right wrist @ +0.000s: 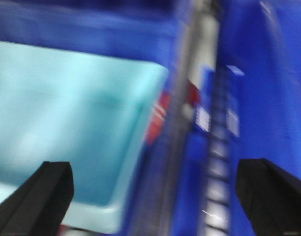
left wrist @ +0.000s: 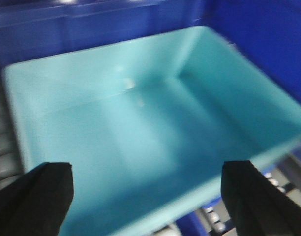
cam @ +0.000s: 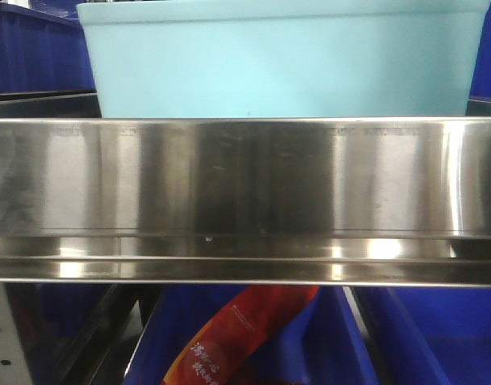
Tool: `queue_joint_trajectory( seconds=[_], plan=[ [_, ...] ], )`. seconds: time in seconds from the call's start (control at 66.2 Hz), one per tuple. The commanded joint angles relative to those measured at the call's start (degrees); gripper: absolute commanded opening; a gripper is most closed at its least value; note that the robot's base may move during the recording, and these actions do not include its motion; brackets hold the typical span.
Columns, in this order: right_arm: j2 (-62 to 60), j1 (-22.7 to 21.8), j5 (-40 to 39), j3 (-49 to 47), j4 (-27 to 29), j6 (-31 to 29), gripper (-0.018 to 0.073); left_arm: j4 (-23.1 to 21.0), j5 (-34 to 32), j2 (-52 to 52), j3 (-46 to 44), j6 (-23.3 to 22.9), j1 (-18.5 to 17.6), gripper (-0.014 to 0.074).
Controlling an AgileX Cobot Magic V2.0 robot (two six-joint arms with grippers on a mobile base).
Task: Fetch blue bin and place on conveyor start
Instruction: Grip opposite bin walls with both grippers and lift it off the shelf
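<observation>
- Directly ahead in the front view, the blue bin (cam: 282,60) stands on a shelf behind a shiny steel rail (cam: 245,184), which hides its base.
- Dark blue crates (cam: 29,48) sit on either side of it, and a red packet (cam: 237,337) lies in another blue crate (cam: 438,337) on the level below.
- From the left wrist, the bin (left wrist: 140,132) shows its bare inside, with grey rollers (left wrist: 3,162) beside it.
- The left gripper (left wrist: 145,177) is spread wide above the bin's near rim, with nothing between its fingers (left wrist: 42,196); I cannot tell whether it touches.
- The right wrist view is blurred: the bin (right wrist: 67,123) is at the left and a dark blue crate (right wrist: 278,73) at the right.
- The right gripper (right wrist: 155,182) is also spread wide and holds nothing, one finger (right wrist: 42,191) over the bin's corner.
</observation>
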Motion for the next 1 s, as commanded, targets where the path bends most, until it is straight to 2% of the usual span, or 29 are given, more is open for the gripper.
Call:
queue_joint_trajectory(
  seconds=[0.0,0.106,0.212,0.272,0.393,0.605,0.982],
  plan=[
    [4.6,-0.1,5.7,-6.0,-5.8,4.9,0.057,0.9,5.8,4.6,-6.1,-1.1,2.4,0.0508],
    [10.0,-0.1,8.7,-10.8,-4.3,5.0,0.057,2.5,9.0,9.2,-10.2,-1.1,3.5,0.0508],
    [14.4,0.0,8.8,-13.8,-1.7,5.0,0.057,8.5,11.6,12.6,-11.9,-4.3,3.5,0.0508],
    [17.3,0.0,8.8,-14.9,-0.9,5.0,0.057,9.8,11.6,14.2,-11.9,-4.9,3.5,0.0508],
    [21.5,0.3,8.5,-15.7,0.9,5.0,0.057,9.8,11.6,16.3,-11.9,-4.9,3.6,0.0508],
    [27.6,3.4,6.3,-15.7,0.9,5.0,0.057,9.0,11.1,19.1,-11.9,-5.0,6.4,0.0508],
    [35.1,3.8,3.7,-15.7,0.9,5.0,0.057,3.0,10.0,23.5,-11.9,-5.0,10.3,0.0508]
  ],
)
